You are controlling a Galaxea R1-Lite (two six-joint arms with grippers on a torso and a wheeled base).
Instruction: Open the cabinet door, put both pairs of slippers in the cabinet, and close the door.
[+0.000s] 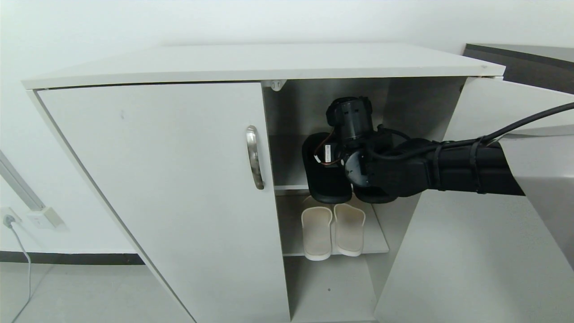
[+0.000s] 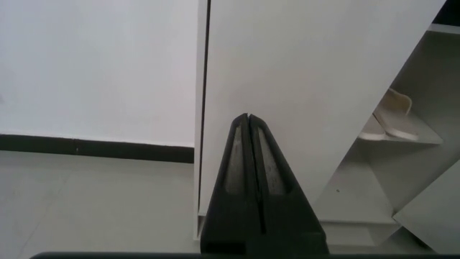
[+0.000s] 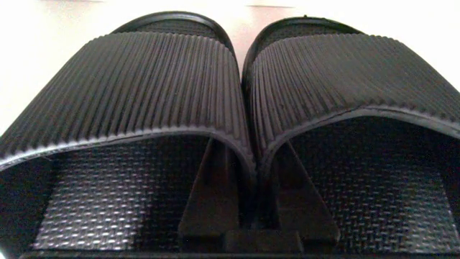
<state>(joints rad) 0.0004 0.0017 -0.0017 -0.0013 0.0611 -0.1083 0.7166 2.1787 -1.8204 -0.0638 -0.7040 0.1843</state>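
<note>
White cabinet (image 1: 148, 188) before me, one door (image 1: 493, 105) open: my right pincer (image 3: 253, 180) grips the black slippers (image 1: 326, 181) together inside it, white slippers (image 1: 332, 231) on the shelf (image 1: 378, 240) below this pincer; left pincer (image 2: 249, 124) closed, empty.

Bright diffuse light, cabinet (image 1: 305, 103) interior shadowed

The left arm's black gripper (image 2: 248, 119) has its two tapered fingers pressed flat together, tips pointing at the closed, flat white cabinet door (image 2: 309, 72). Past that door's edge, a pair of cream-white plastic slippers (image 2: 392, 119) lies side by side on a white shelf (image 2: 413, 139) inside the open compartment. A white wall (image 2: 93, 65) with a black baseboard strip (image 2: 93, 146) meets the pale grey floor (image 2: 93, 208) beside the cabinet.
</note>
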